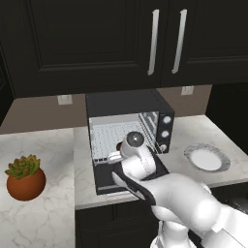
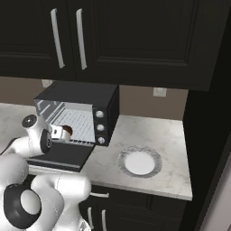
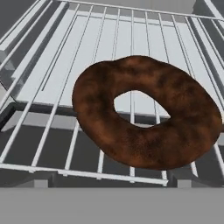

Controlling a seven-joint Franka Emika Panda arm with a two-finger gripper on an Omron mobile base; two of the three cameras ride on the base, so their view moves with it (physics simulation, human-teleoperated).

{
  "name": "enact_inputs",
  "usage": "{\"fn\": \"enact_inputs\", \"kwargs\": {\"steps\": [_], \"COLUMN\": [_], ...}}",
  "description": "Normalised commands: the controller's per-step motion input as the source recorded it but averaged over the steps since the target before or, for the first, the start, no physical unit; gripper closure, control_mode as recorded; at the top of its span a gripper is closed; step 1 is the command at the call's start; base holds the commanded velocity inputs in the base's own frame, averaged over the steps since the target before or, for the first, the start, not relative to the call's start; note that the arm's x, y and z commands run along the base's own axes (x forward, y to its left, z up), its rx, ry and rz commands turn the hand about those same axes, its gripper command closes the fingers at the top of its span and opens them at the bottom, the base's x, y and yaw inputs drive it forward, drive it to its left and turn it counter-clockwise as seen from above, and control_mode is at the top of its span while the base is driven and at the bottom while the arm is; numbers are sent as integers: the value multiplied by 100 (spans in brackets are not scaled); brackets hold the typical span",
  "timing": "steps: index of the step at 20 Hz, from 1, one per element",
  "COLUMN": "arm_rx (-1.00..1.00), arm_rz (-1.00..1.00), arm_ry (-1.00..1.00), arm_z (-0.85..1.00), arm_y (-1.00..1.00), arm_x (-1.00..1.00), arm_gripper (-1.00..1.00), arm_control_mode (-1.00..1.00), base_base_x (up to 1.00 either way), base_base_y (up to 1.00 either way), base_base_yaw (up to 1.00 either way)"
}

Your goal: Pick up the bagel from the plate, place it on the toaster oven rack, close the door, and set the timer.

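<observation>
Hand view puts us right over the bagel, which lies on the toaster oven rack near its front edge, the silver bars showing through its hole. No fingertips show beside it there, so we read the jaws as released and spread wide, gripping nothing; whether the bagel rests fully flat on the bars we cannot tell.

From the left base view, the gripper reaches into the mouth of the toaster oven, with the door folded down flat over the marble surface. A small brown patch at the hand's tip in the right base view is the bagel. The plate sits bare to the oven's right, well apart from the arm.

We judge the placing step as done or nearly so. Next comes backing the hand straight out of the cavity without dragging the bagel, then getting under the door's front edge to swing it up shut. The knobs on the right panel wait for the timer.
</observation>
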Motion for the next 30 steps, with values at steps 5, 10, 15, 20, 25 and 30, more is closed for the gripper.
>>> {"fn": "enact_inputs", "kwargs": {"steps": [5,10,15,20,25,30], "arm_rx": [0,0,0,0,0,0], "arm_rz": [-4,-4,-1,0,0,1], "arm_ry": [3,2,-2,-19,-5,21], "arm_z": [-8,-7,3,44,69,86], "arm_y": [0,4,4,0,0,17], "arm_x": [65,69,-10,-100,-100,-87], "arm_gripper": [-100,-100,-100,-100,-100,-100], "arm_control_mode": [-100,-100,-100,-100,-100,-100], "base_base_x": [0,0,0,0,0,0], "base_base_y": [0,0,0,0,0,0], "base_base_yaw": [0,0,0,0,0,0]}}
